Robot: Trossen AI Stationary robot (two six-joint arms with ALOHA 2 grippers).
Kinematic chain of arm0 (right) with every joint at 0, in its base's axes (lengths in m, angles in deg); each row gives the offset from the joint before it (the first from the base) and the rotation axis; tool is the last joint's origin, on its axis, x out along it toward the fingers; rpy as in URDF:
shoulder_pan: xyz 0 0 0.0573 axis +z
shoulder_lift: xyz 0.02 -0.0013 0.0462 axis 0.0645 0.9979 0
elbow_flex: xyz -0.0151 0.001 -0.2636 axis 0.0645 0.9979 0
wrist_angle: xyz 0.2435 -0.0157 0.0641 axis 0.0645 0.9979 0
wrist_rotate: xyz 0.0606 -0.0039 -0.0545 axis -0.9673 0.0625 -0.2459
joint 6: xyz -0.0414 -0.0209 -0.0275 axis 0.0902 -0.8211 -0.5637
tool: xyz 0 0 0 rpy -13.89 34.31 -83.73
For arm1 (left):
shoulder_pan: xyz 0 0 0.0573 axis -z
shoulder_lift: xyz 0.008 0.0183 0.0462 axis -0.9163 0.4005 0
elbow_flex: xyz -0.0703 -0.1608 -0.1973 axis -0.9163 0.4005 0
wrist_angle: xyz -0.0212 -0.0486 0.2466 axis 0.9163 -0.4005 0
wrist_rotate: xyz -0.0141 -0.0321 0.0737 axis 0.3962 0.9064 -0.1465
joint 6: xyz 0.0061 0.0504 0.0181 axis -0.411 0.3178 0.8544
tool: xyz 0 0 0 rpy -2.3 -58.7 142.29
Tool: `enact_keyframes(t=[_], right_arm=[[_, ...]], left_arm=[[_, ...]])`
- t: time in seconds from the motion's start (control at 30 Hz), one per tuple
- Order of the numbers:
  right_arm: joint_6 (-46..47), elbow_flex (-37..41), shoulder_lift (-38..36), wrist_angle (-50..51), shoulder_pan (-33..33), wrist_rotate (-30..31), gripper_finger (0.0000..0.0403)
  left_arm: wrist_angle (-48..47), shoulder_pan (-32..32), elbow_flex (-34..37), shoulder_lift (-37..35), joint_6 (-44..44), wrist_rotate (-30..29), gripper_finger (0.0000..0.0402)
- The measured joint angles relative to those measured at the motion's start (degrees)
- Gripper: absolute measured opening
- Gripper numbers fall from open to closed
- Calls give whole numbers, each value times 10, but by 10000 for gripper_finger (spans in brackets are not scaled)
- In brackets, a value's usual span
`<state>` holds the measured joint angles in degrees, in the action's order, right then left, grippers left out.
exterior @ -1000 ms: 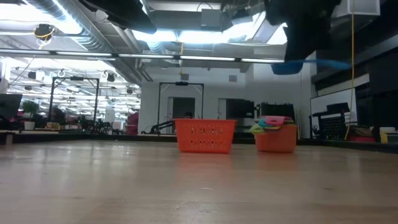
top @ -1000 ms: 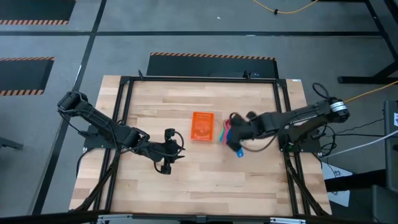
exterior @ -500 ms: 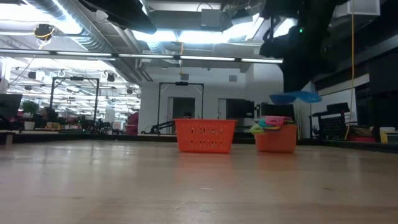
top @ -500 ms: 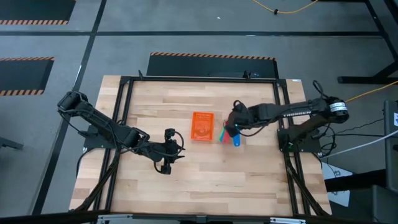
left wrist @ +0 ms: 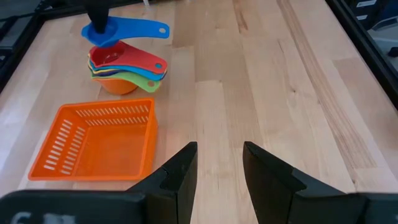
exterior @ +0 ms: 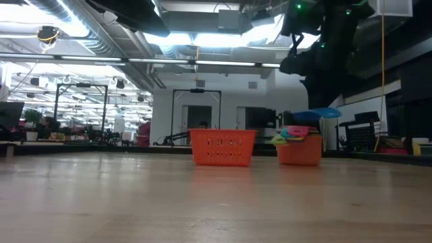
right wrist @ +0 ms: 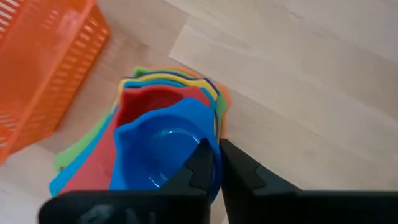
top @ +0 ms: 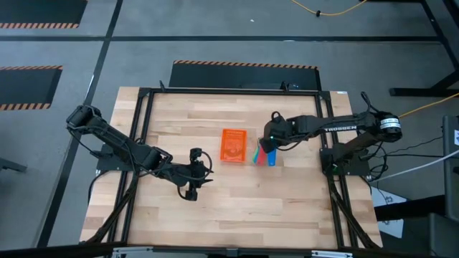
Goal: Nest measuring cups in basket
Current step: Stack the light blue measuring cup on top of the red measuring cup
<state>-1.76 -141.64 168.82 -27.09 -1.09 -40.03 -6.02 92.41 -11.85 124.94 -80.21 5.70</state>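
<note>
Basket (top: 234, 145) open on top, nothing over it. Cup stack (top: 259, 153) just beside basket, right gripper (top: 270, 147) above it. Table (top: 287, 208) front bare.

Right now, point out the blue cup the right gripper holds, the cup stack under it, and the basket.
blue cup (right wrist: 158, 152): right wrist view, inside of its bowl.
cup stack (left wrist: 127, 70): left wrist view, red cup's handle.
basket (left wrist: 93, 112): left wrist view, its rim.

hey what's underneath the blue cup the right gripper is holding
The right gripper pinches the blue cup by its rim, directly over a nested stack beside the basket. The red cup tops the stack; yellow, green and orange edges show below. The lower cups' insides are covered.
</note>
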Motion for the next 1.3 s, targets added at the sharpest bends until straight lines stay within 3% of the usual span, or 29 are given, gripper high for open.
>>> enact_keyframes(t=[0.27, 0.67, 1.03, 1.3], right_arm=[[-1, 0, 0, -52, 0, -1, 36], [-4, 0, 0, -52, 0, 8, 41], [-8, 0, 0, -51, 0, 9, 93], [-50, 0, -1, -25, 16, 7, 96]], left_arm=[[0, 0, 0, 0, 0, 0, 121], [-1, 0, 0, 0, 0, 0, 121], [-1, 0, 0, 0, 0, 0, 121], [0, 0, 0, 0, 0, 0, 121]])
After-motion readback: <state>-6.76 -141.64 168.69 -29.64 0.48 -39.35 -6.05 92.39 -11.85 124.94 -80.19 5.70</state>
